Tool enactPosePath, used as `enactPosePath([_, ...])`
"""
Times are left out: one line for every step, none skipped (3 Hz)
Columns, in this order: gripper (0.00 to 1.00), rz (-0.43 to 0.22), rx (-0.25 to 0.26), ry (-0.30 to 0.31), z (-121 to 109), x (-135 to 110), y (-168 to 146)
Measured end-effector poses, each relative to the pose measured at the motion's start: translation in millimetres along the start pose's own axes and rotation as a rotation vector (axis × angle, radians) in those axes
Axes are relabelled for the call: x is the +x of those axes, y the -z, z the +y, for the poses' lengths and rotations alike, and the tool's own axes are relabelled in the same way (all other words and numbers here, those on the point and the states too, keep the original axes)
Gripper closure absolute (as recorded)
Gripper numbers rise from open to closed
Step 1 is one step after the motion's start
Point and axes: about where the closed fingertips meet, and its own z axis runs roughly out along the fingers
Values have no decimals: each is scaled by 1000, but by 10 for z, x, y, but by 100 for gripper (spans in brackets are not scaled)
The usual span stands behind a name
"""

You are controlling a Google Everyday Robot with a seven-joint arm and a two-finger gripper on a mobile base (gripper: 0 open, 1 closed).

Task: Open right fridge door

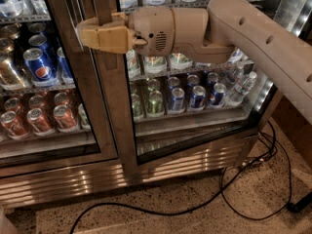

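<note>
Tan two-finger gripper [92, 33], upper left of view, approaching horizontally from 3 o'clock. Fingers [97, 42] pressed together around the long angled steel bar handle [103, 1], which enters the clasp from 12 o'clock. Handle belongs to the right fridge door [117, 116], a tall glass pane in a wide brushed stainless-steel frame. Its frame post runs from the gripper toward 6 o'clock, and the pane extends to 3–4 o'clock. The door's lower rail runs skew to the ribbed steel base grille [73, 184], so the door stands slightly ajar.

Behind the right pane, at 4–5 o'clock from the gripper: shelf w/ green cans [155, 102], blue cans [197, 96] and clear water bottles [241, 87].

Twin glass left door [85, 130], at 7–9 o'clock: blue Pepsi can [39, 65] on the mid shelf, orange cans [63, 117] on the shelf below.

Beige robot arm [253, 28] crosses the right pane's upper part and hides the shelf items behind it.

Speckled stone floor [161, 223] at 6 o'clock, w/ a black cable [234, 199] looping across it near the fridge's right corner.
</note>
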Motion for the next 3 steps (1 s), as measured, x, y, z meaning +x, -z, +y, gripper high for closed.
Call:
enactPosePath([100,-3,1,-9,47,-6,2])
enactPosePath([100,-3,1,-9,51,-6,12])
enactPosePath([100,-6,4,-17,92,-13,12])
